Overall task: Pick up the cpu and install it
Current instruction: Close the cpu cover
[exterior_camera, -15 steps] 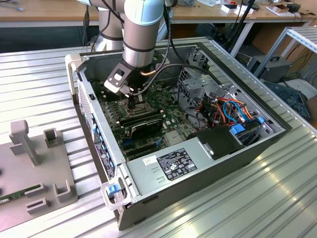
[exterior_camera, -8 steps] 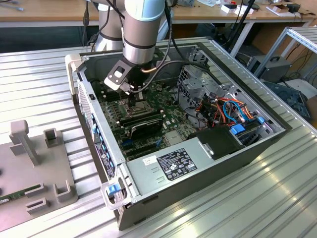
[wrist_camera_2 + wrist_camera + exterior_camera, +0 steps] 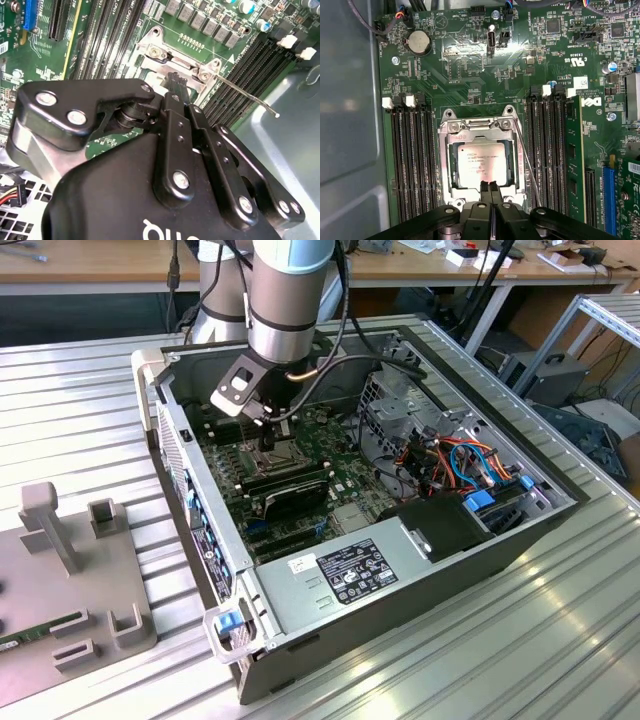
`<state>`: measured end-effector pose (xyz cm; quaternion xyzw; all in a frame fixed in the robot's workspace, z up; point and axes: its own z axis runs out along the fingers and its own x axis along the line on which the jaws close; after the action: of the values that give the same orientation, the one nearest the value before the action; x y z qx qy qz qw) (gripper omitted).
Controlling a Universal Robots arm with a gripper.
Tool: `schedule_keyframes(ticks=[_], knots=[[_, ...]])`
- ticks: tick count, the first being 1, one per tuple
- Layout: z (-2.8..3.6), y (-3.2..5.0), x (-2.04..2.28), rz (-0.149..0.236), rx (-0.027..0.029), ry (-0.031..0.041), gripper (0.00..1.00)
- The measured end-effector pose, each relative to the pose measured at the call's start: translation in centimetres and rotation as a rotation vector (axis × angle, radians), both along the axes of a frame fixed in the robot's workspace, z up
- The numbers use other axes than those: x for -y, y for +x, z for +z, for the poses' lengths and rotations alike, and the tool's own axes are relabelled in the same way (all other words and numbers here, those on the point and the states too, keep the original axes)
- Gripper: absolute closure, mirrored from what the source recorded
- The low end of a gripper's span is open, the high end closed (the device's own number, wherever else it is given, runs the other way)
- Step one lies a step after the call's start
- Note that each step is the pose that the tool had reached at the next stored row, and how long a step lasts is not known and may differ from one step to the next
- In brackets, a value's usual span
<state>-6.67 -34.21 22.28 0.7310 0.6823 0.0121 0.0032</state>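
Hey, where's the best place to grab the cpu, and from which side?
Probably by two opposite edges of the cpu, coming straight down from above: it lies flat inside the socket frame, which blocks any sideways approach. The hand, shut now, must open first.

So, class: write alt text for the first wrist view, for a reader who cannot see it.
The silvery cpu lies flat in the metal-framed socket of a green motherboard, with the black gripper closed at one edge of the chip. Rows of black memory slots flank the socket.
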Motion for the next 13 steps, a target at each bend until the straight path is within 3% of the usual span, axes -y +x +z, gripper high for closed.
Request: schedule_keyframes(ticks=[8,13], knots=[[0.0,2.04,0.0,0.0,0.0,0.0001,0.89],[0.0,2.45,0.0,0.0,0.0,0.0001,0.89]])
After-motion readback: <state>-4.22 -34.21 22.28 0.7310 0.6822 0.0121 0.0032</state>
